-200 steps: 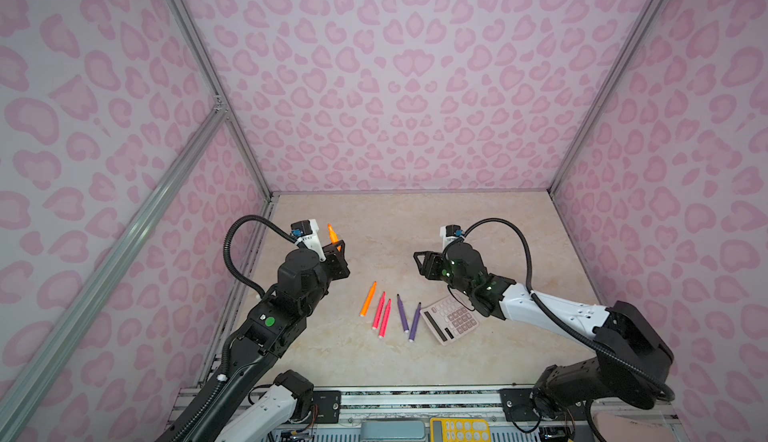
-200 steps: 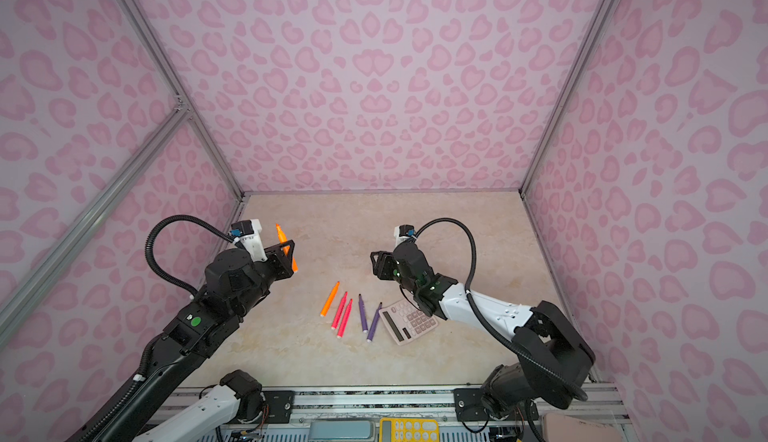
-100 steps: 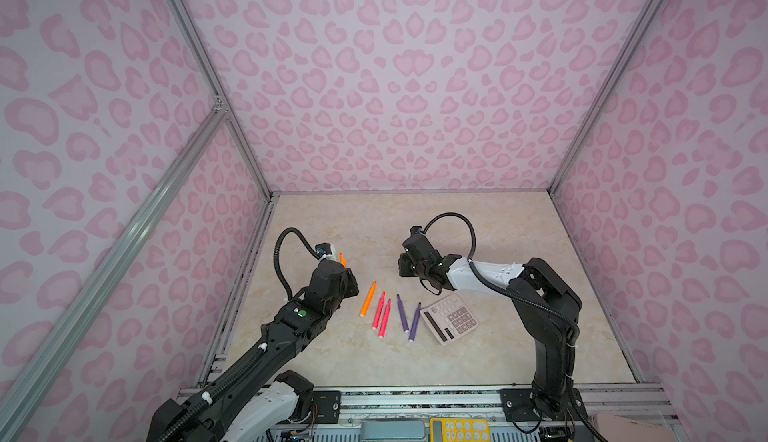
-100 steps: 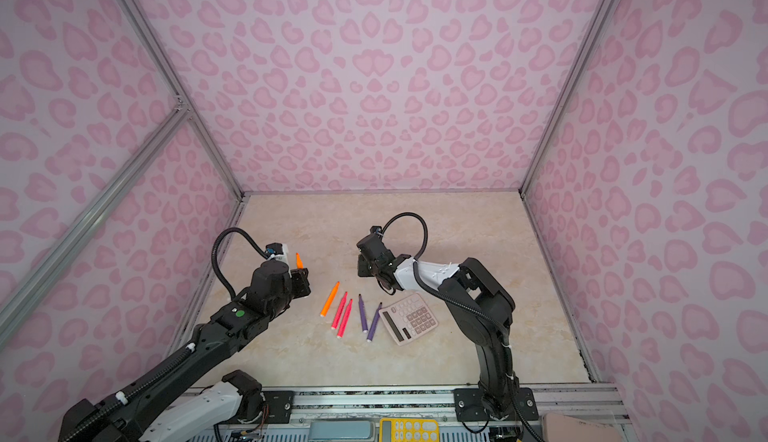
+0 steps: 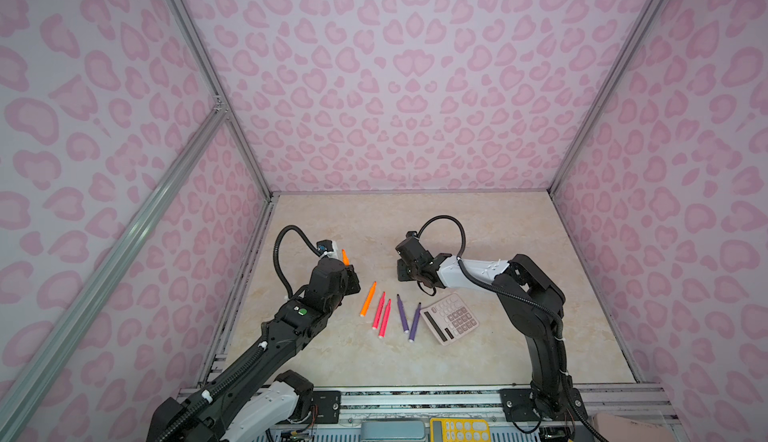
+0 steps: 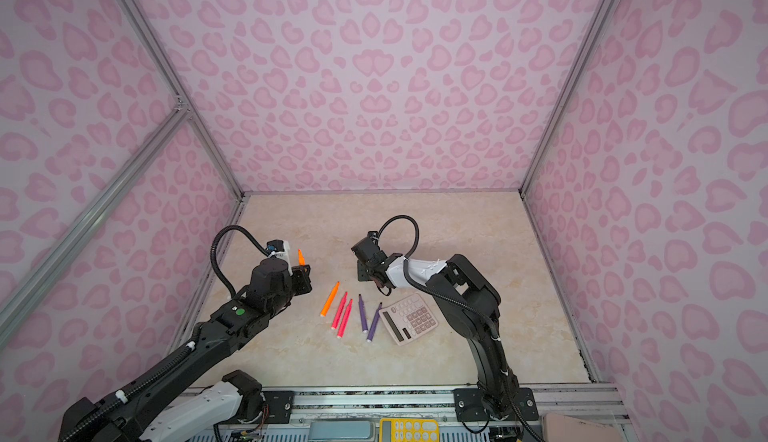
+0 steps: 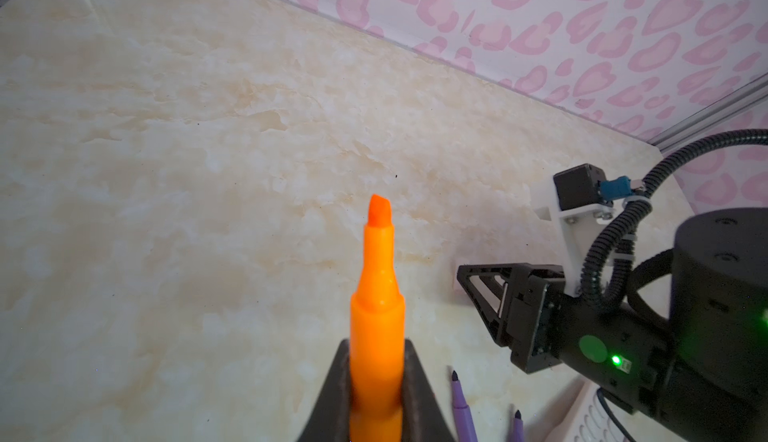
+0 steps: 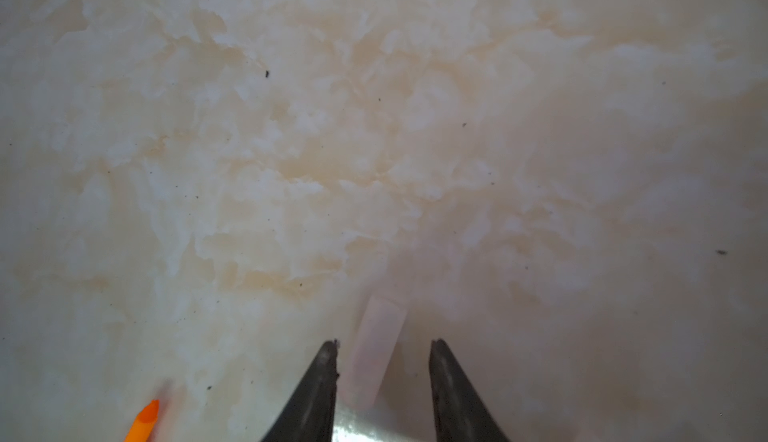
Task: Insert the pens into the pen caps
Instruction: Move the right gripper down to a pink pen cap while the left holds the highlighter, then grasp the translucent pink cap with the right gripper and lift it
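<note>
My left gripper (image 5: 348,268) is shut on an orange pen (image 7: 377,294) and holds it above the table, tip up; the tip shows in both top views (image 6: 301,257). My right gripper (image 5: 402,273) is down at the table, right of the held pen. In the right wrist view a clear pen cap (image 8: 376,352) lies flat between the right gripper's (image 8: 382,341) open fingers, against one finger (image 8: 322,377) and apart from the other. On the table lie an orange pen (image 5: 368,298), two pink-red pens (image 5: 381,314) and two purple pens (image 5: 402,313).
A pink calculator (image 5: 451,322) lies just right of the purple pens, under the right forearm. The patterned walls (image 5: 411,86) close in the table on three sides. The table (image 5: 415,219) behind both grippers is bare marble.
My right gripper has moved left and down to the table, and its jaws have narrowed around the cap. My left gripper has sunk a lot with the orange pen.
</note>
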`<state>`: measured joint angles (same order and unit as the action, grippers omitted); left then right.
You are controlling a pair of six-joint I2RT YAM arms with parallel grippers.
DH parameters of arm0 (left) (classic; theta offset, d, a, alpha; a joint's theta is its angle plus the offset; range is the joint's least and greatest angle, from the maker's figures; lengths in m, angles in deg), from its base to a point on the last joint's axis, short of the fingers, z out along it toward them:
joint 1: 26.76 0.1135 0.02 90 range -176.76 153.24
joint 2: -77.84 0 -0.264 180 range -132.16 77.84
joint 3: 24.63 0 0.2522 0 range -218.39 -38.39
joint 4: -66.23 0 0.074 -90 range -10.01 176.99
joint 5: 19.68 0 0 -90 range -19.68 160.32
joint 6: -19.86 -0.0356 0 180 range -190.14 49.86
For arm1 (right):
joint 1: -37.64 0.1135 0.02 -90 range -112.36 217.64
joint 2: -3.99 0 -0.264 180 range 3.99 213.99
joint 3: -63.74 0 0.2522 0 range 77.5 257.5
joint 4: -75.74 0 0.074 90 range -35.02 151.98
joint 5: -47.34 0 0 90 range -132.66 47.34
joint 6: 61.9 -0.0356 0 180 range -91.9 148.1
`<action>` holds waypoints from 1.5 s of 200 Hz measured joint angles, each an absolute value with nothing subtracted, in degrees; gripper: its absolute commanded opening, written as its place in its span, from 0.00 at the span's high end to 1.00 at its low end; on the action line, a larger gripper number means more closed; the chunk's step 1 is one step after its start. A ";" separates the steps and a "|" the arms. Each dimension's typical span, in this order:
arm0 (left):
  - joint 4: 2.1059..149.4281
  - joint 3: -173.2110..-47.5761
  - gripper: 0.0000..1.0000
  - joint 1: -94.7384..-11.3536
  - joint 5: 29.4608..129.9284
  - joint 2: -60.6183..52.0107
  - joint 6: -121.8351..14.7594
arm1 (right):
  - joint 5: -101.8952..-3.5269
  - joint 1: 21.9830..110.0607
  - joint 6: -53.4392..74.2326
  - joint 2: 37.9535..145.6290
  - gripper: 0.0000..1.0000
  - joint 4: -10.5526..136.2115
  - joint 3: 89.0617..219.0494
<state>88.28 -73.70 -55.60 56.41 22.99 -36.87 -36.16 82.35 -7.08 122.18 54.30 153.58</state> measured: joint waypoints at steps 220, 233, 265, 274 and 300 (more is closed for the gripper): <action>88.52 -73.97 0.96 -55.60 56.46 23.75 -36.87 | -31.09 83.55 -6.86 126.47 0.74 51.85 158.03; 88.52 -73.97 0.96 -55.62 56.50 23.62 -36.87 | -30.71 83.35 -6.84 127.08 0.74 52.00 158.73; 88.52 -73.97 0.96 -55.62 56.65 23.47 -36.87 | -30.65 83.27 -6.82 127.67 0.74 52.07 159.65; 88.52 -73.97 0.96 -55.62 56.63 23.49 -36.87 | -30.65 83.29 -6.78 127.73 0.74 51.74 159.87; 88.63 -73.97 0.96 -55.62 56.56 23.71 -36.87 | -30.23 83.48 -6.49 127.65 0.71 51.85 159.56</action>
<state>88.63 -73.97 -55.62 56.56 23.71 -36.87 -30.23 83.48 -6.49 127.65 51.85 159.56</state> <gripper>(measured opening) 0.172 0.262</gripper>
